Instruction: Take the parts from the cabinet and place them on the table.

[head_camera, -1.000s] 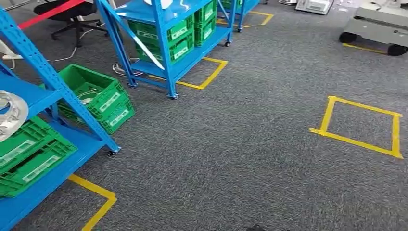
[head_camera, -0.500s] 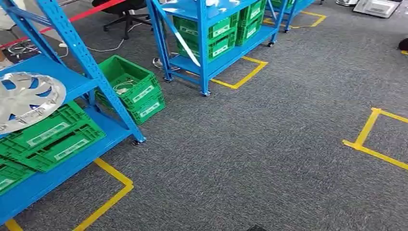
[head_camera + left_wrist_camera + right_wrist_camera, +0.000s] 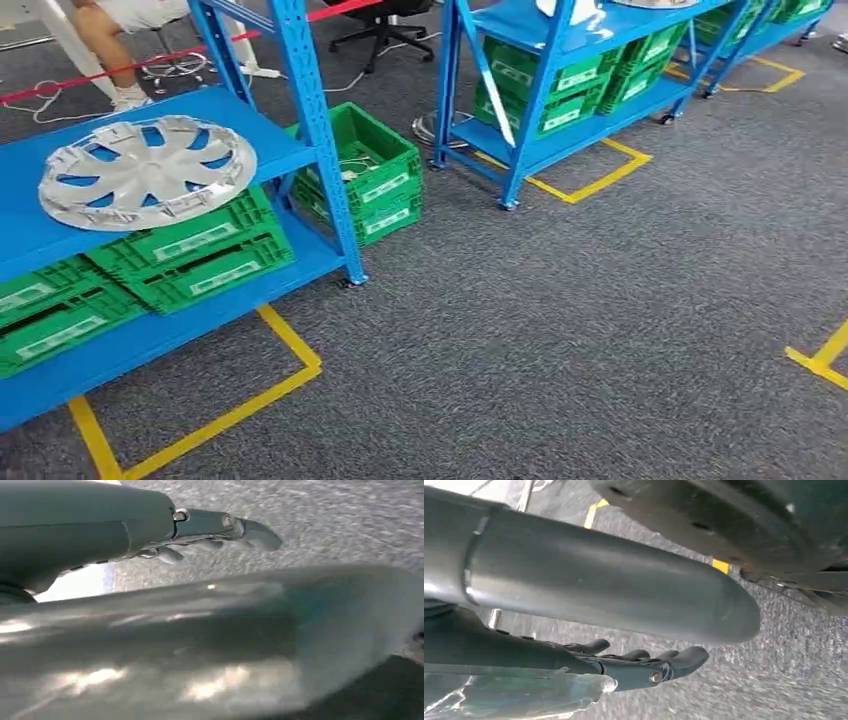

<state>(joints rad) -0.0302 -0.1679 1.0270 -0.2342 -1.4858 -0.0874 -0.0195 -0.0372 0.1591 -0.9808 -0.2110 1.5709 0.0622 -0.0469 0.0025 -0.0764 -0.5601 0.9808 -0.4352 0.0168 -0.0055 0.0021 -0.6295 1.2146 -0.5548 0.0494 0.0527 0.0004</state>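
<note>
Silver and spoked, a round plastic hubcap (image 3: 147, 170) lay flat on the upper shelf of the near blue metal rack (image 3: 318, 140), close to that shelf's front edge and towards its right-hand corner by the upright post. Under it, on the rack's lower shelf, green slotted plastic crates (image 3: 195, 255) sat stacked along the front edge, and a further green crate stack (image 3: 368, 175) stood on the grey carpet (image 3: 560, 330) just beside the rack's right post. Yellow floor tape (image 3: 205, 425) outlined the rack's footprint. A second blue rack (image 3: 560, 90) with more green crates stood well apart, farther back, and a person's bare leg and shoe (image 3: 105, 45) showed beyond the near rack at the far left corner of the head view. The wrist views added what the head view lacked. The left wrist view showed the left hand (image 3: 210, 532) hanging over the carpet with its fingers (image 3: 250, 530) stretched out roughly straight and nothing between them; a blurred pale form crossed the foreground, too smeared to identify. The right wrist view showed the right hand (image 3: 634, 665) likewise above the carpet, its dark fingers (image 3: 684, 659) extended side by side and holding nothing, with a strip of yellow tape on the floor beyond it.
</note>
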